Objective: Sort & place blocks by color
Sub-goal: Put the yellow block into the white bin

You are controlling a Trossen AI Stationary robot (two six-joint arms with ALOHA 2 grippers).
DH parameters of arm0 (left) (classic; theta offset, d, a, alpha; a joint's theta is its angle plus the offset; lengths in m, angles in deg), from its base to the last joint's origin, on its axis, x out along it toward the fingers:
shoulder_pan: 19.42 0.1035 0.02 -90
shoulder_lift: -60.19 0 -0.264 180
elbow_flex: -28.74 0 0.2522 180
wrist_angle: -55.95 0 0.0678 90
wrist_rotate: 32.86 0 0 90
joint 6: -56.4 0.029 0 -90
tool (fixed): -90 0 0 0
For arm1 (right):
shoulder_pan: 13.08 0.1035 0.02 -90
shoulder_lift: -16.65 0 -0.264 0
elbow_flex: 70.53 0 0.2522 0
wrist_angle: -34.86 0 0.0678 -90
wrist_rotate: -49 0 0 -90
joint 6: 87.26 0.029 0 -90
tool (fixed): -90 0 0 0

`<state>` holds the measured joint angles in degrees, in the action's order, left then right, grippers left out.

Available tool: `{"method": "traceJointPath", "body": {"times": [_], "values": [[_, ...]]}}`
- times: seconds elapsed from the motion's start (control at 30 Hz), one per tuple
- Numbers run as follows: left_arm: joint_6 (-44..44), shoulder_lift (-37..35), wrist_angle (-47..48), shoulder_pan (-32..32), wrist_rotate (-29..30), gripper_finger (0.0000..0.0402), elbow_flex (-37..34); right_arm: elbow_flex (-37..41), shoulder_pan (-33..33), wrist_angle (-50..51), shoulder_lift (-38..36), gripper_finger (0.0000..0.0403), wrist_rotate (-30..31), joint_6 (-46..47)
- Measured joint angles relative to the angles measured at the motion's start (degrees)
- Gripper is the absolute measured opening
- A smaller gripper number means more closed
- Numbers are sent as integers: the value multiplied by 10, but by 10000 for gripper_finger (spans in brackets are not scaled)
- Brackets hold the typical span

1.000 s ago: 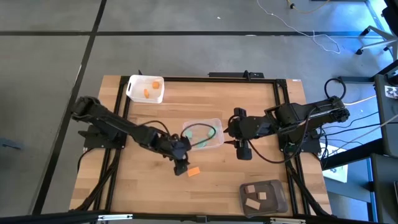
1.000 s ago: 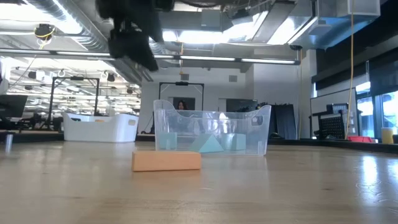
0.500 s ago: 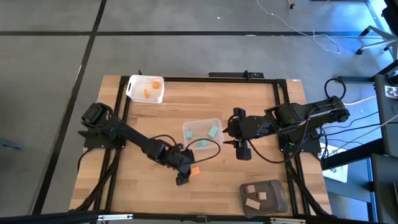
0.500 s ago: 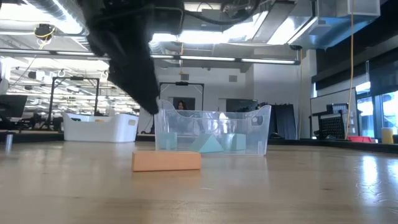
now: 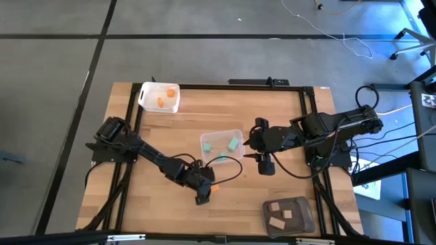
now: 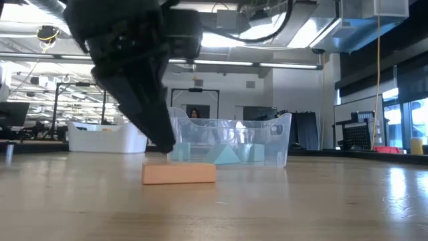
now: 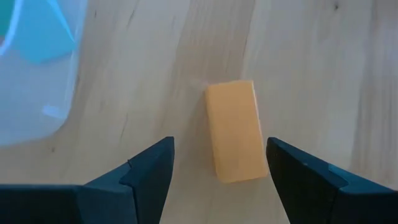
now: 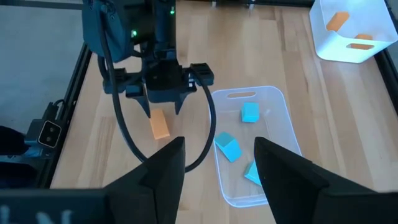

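Left claw [image 7: 217, 171]: spread wide, hanging low over the orange block [image 7: 235, 130], one finger on each long side, neither touching it.
Orange block: flat on bare bench [image 5: 136, 204], just beside the clear tub [image 5: 222, 145], well in from the bench's edges.
Clear tub: mid-bench, holding teal blocks [image 8: 232, 148].
Right claw [image 8: 217, 165]: spread, holding nothing, raised beside the clear tub.
White tub [image 5: 159, 96]: far corner, orange blocks inside.
Grey tub [image 5: 289, 215]: near edge, tan blocks inside.

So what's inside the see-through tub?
Three teal blocks lie inside the clear tub. Nothing else shows in it, and nothing covers its floor.
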<state>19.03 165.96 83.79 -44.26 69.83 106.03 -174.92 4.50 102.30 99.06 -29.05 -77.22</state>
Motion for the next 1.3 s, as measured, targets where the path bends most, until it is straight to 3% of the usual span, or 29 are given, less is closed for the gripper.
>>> {"method": "traceJointPath", "body": {"times": [0.63,1.3], "values": [[-29,53,-47,3,4,247,1,0,0,-3,0,193,0,0],[47,56,-27,1,46,246,0,0,0,-3,0,193,0,0]]}}
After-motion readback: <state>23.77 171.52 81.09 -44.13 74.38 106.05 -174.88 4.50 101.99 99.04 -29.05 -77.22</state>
